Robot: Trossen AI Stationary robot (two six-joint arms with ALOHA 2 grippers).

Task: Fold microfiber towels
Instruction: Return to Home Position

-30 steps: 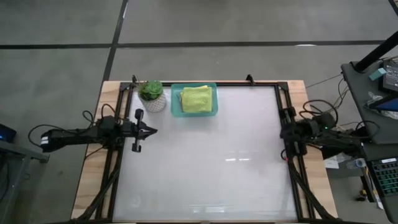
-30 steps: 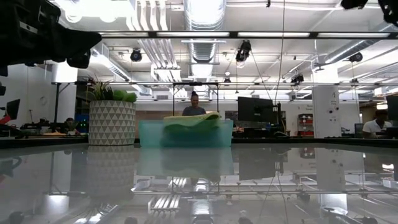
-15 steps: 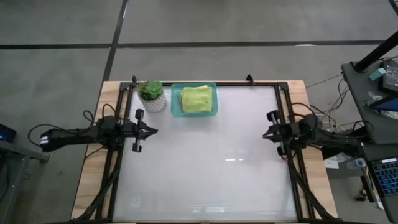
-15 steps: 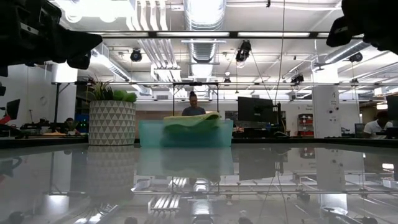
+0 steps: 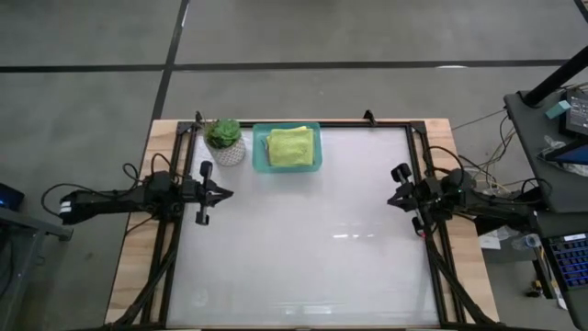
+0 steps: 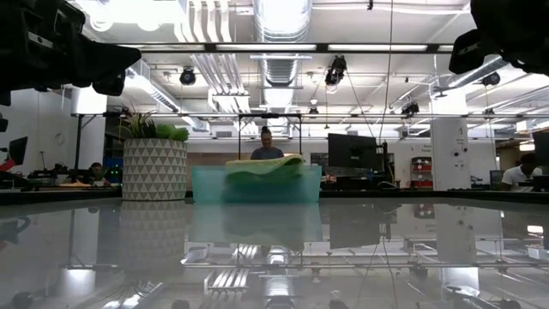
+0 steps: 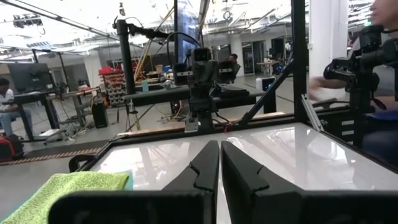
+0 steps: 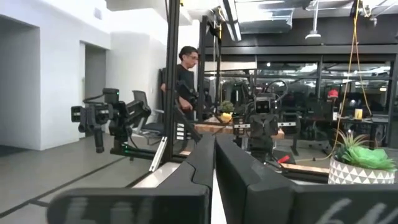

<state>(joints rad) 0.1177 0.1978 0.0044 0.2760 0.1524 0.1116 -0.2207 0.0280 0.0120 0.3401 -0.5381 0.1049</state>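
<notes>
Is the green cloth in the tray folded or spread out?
Folded. The green cloth lies as a compact rectangle inside the teal tray; the low view shows it heaped above the rim.

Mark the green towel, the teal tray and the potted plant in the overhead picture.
green towel (image 5: 289,146): high view, centre of its folded top.
teal tray (image 5: 259,152): high view, its left wall.
potted plant (image 5: 223,134): high view, its leaves.
</notes>
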